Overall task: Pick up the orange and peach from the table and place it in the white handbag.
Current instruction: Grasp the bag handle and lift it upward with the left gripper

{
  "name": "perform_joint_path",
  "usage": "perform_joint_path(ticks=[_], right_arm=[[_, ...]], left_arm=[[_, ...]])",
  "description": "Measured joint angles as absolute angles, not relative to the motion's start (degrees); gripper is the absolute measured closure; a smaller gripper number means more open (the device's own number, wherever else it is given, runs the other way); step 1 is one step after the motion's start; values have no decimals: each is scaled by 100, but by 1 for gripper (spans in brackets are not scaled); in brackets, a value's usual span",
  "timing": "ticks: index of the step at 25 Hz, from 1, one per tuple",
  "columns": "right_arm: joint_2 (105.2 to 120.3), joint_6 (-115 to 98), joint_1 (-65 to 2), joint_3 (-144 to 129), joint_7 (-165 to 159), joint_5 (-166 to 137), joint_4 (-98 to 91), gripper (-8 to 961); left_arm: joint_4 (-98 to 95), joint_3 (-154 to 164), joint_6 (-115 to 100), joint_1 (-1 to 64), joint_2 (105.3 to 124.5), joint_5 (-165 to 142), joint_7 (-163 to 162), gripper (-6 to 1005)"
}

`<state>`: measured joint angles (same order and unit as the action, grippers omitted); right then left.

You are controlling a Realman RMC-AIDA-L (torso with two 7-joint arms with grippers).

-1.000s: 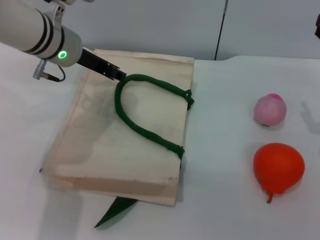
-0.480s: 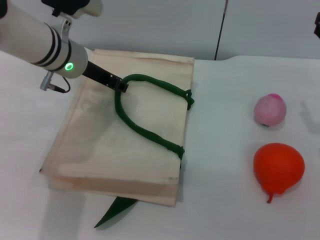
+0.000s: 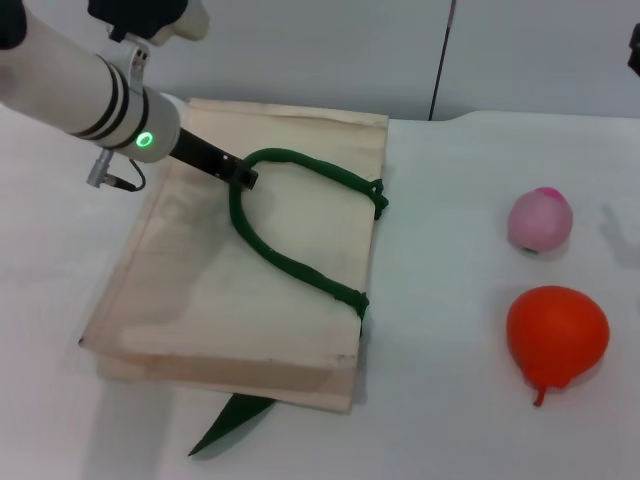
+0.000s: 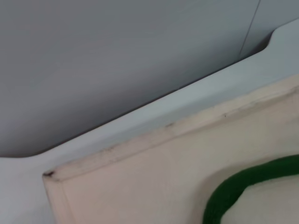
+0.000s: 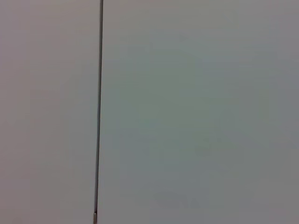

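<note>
Head view: the left gripper [image 3: 243,178] is set at the bend of the green handle [image 3: 290,262], most likely so the bag [image 3: 200,300] can be opened; whether its fingers are closed on the rope cannot be told. The bag lies flat on the table [image 3: 450,400], of cream cloth, with a twisted rope handle. The orange [image 3: 556,335], smooth and pointed, and the peach [image 3: 540,220], pale pink and round, are left well apart from the bag. The right gripper is not seen.
</note>
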<state>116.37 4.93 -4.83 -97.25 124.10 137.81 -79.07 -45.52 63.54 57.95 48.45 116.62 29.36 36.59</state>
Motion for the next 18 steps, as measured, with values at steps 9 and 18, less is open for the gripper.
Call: perform_joint_path(ticks=[9,18], right_arm=[[11636,498,-475,-9798,12410,13743,-7980,288],[11634,501,-458,-9820,12410,13732,-8088,286]], left_arm=[[-4360,6354,5642,4963,11663,2936,3371,509],[-4242,6354,5543,5011,11670,2936,3216,509]])
